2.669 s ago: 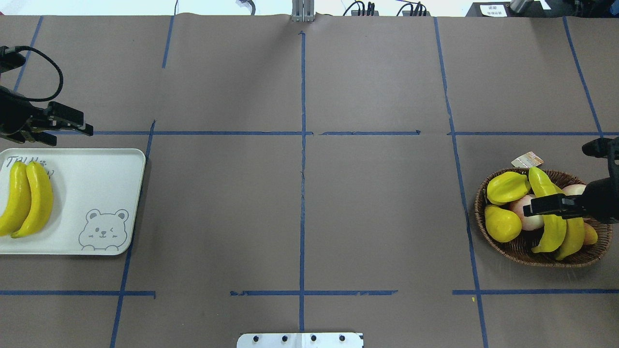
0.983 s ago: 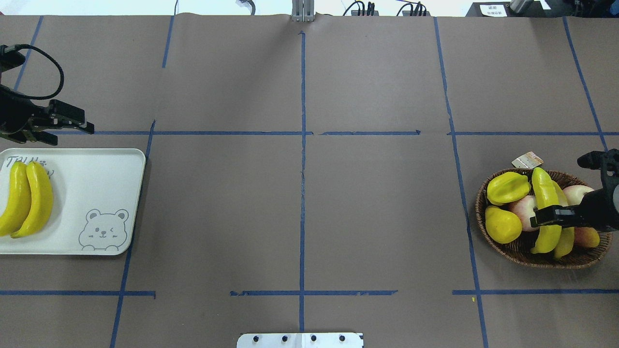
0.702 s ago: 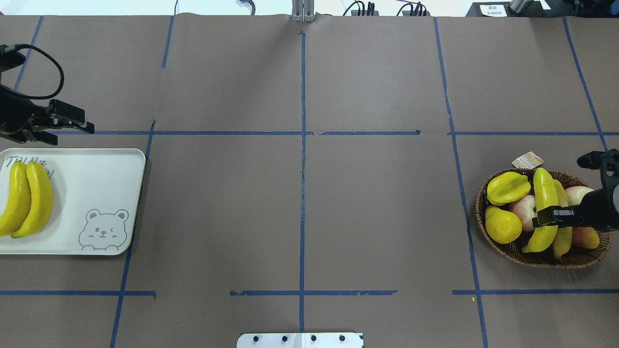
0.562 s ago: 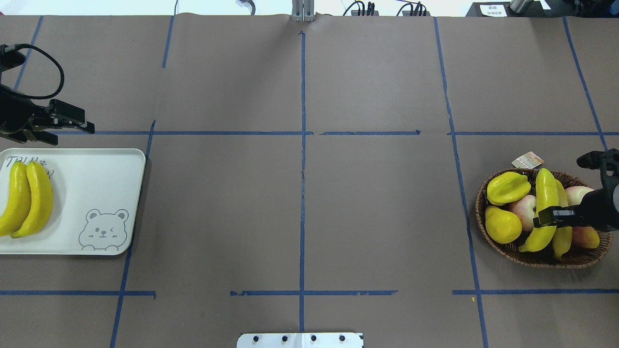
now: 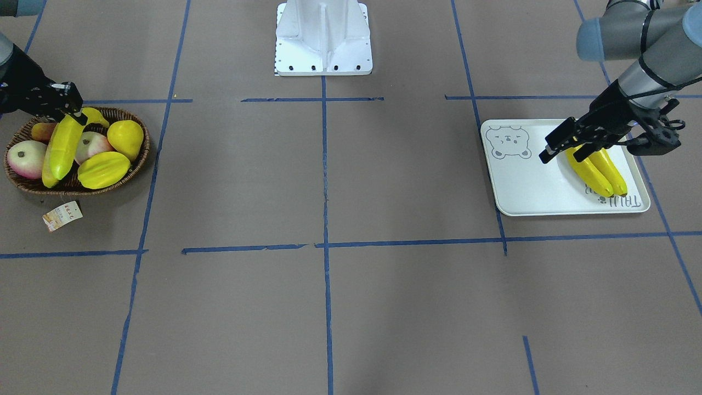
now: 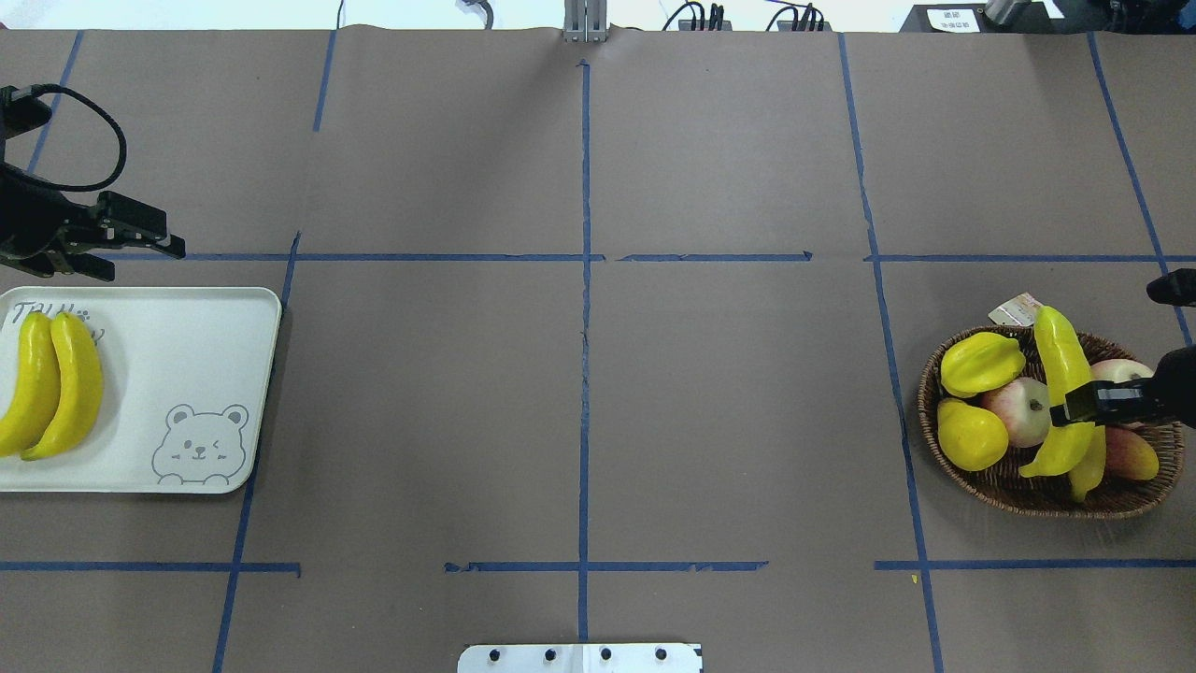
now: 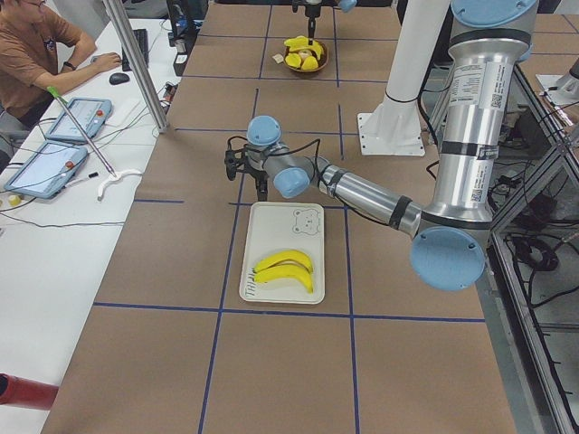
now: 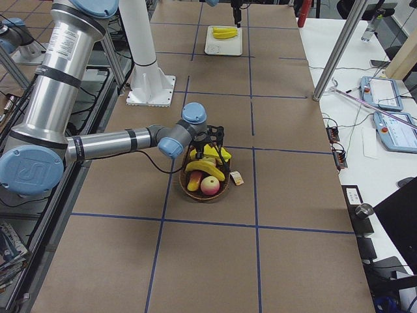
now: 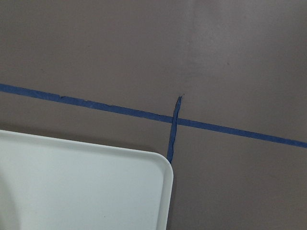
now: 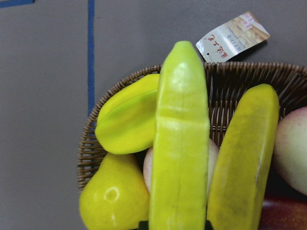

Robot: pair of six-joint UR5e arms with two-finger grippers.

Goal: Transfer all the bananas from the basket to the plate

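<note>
Banana (image 6: 1060, 360) clamped in right gripper (image 6: 1070, 414) over basket (image 6: 1028, 500), frame right.
Left gripper (image 6: 131, 250) gapes near plate (image 6: 187, 336); brown paper tabletop (image 6: 420, 421), blue tape (image 6: 584, 187).

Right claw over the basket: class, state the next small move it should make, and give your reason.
Probably lift straight up: the right claw is shut on one banana, its far end tilted past the basket rim, with a second banana and other fruit close beneath.

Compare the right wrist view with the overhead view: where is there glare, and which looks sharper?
Right wrist view: pale glare on the middle banana, a bright spot on the pear, slightly soft. Overhead view: sharper, evenly lit.
</note>
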